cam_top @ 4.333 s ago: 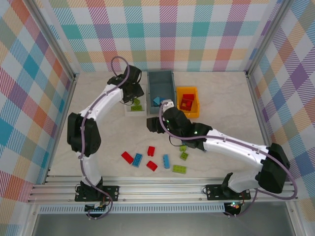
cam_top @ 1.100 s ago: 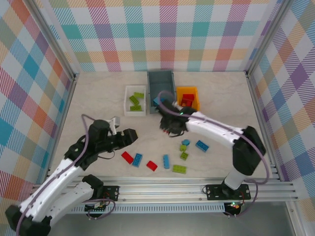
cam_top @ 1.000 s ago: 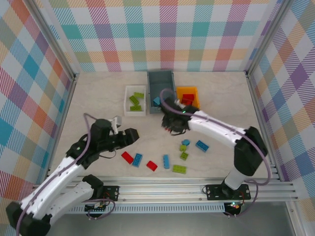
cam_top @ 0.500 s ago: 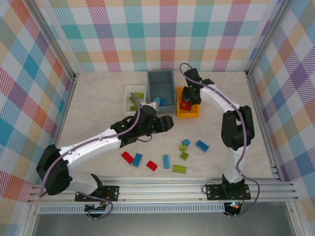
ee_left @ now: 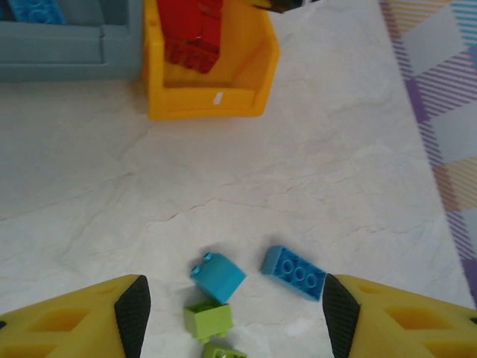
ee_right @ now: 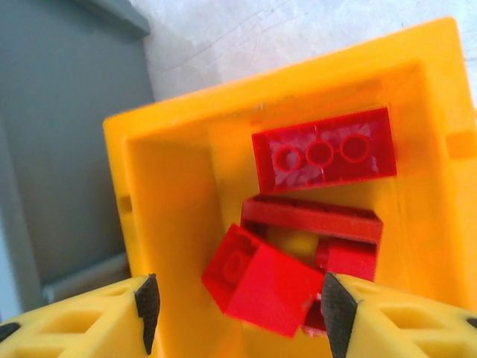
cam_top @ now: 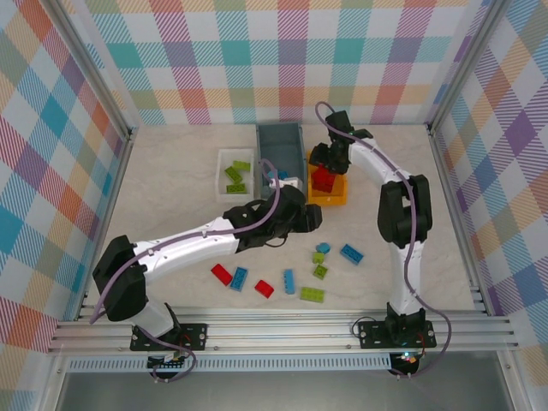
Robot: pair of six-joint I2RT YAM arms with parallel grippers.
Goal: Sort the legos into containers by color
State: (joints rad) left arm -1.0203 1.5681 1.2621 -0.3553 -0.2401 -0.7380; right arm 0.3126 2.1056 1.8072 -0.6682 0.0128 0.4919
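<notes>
My right gripper (ee_right: 241, 309) hangs open over the orange-yellow bin (ee_right: 171, 186), and a red brick (ee_right: 268, 287) lies tilted between its fingers on top of other red bricks (ee_right: 322, 153). From above, that right gripper (cam_top: 326, 163) is at the orange-yellow bin (cam_top: 329, 199). My left gripper (ee_left: 235, 317) is open above a teal brick (ee_left: 218, 274), a blue brick (ee_left: 293, 271) and a lime brick (ee_left: 208, 321); from above, the left gripper (cam_top: 310, 218) is at mid-table. Lime bricks sit in the white tray (cam_top: 223, 184). The grey-blue bin (cam_top: 282, 141) holds blue bricks.
Loose bricks lie near the front: red (cam_top: 222, 274), blue (cam_top: 239, 277), red (cam_top: 264, 288), blue (cam_top: 289, 281) and lime (cam_top: 312, 294). Further right are lime (cam_top: 319, 271) and blue (cam_top: 351, 253) bricks. Checkered walls enclose the table on three sides.
The right gripper went from mid-table to above the orange-yellow bin. The left arm swung from the front left toward the middle, and its open gripper is now over the teal and blue bricks.
</notes>
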